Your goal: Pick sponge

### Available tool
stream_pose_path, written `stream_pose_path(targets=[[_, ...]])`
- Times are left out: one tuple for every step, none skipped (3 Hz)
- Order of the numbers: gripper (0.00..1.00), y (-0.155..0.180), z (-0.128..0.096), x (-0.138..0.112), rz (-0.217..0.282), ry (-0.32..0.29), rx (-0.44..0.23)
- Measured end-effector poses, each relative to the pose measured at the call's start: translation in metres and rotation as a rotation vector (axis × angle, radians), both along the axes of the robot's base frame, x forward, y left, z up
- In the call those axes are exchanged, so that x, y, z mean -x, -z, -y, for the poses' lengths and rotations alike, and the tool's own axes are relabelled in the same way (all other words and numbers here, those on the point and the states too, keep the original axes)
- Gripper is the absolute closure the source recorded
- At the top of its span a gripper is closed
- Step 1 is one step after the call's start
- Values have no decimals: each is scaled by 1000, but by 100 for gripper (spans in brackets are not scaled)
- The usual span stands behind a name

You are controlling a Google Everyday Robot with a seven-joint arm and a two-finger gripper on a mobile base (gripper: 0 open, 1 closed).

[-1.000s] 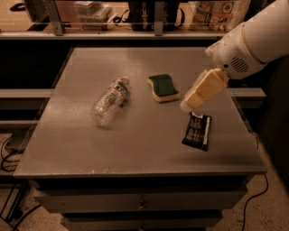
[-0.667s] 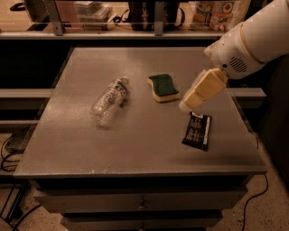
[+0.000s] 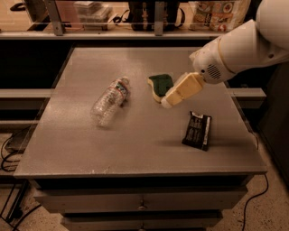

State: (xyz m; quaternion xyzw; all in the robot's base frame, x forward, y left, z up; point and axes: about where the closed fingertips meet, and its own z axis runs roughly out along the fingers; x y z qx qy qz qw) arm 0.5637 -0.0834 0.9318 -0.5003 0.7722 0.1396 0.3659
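The sponge [image 3: 160,85], pale yellow with a dark green top, lies flat on the grey table [image 3: 140,140] right of centre. The gripper [image 3: 168,102], with its cream-yellow pad, comes in from the right on the white arm and hangs just right of and in front of the sponge. Its tip overlaps the sponge's front right edge in this view. I cannot tell whether it touches the sponge.
A clear plastic bottle [image 3: 109,100] lies on its side left of the sponge. A flat black snack wrapper [image 3: 197,130] lies near the right front of the table. A shelf with bags and boxes [image 3: 144,13] runs behind the table.
The gripper has moved left toward the sponge, from a gap beside it to overlapping its right edge. The sponge, bottle and wrapper have not moved.
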Motion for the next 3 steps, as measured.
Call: stream_pose_path(targets=[[0,19,-15,-22,13,9,-43],[0,42,-25,-43,9,29,-65],[0,68,-33,-58,-10,56,-77]])
